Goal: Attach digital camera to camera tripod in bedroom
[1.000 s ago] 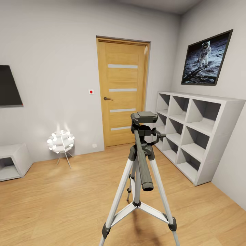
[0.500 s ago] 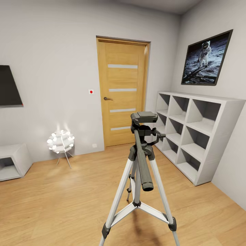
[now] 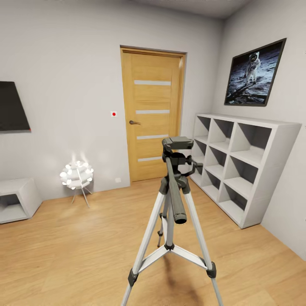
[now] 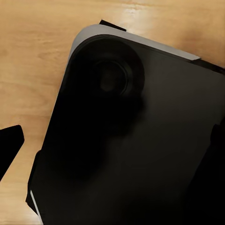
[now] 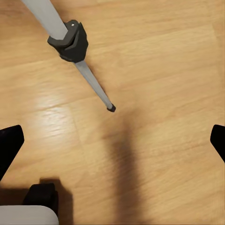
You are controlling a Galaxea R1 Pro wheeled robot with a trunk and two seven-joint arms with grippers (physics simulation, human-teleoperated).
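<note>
The camera tripod (image 3: 172, 199) stands on the plank floor in the middle of the head view. It has silver legs, a bare black head (image 3: 178, 143), and its long pan handle (image 3: 175, 195) points toward me. The digital camera is out of view. In the right wrist view, my right gripper (image 5: 112, 145) is open above the floor, near one tripod leg's black joint (image 5: 71, 41) and foot (image 5: 111, 108). My left gripper (image 4: 112, 145) is open over my own black base (image 4: 131, 131), with nothing between its fingers.
Behind the tripod is a wooden door (image 3: 153, 114). A grey-white cube shelf (image 3: 238, 161) lines the right wall under a moon picture (image 3: 254, 74). A white-globed lamp (image 3: 76, 175), a low cabinet (image 3: 17, 199) and a dark screen (image 3: 12, 106) are at the left.
The whole head view has pulled back slightly, so the tripod and room look a little smaller. Nothing in the room has moved.
</note>
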